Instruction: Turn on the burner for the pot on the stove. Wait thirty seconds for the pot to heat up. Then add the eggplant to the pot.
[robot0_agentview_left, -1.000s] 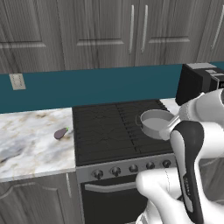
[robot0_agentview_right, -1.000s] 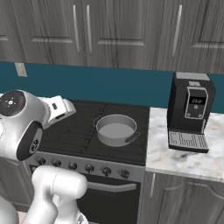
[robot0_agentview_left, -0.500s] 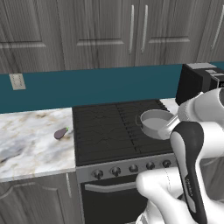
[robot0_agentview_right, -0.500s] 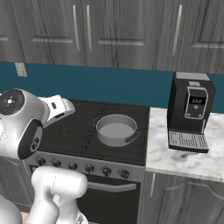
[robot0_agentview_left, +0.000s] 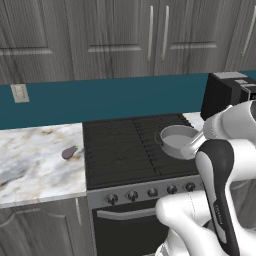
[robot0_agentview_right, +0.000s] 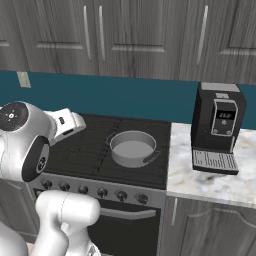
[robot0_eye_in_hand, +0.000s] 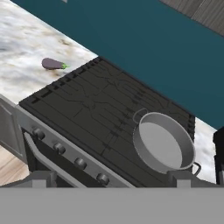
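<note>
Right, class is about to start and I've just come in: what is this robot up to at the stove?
The arm is raised over the stove with its gripper open and holding nothing. The grey pot sits empty on the right side of the cooktop, while the eggplant lies on the marble counter to the stove's left. The knobs along the stove's front are untouched at this moment, so the job looks barely begun.

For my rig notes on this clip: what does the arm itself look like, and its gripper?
The arm has glossy white rounded shells with dark grey or black joint sections. One joint ends in a round dark cap with small markings, seen in the right base view. No loose cables show. The gripper has two small dark grey blocky fingertips.
</note>
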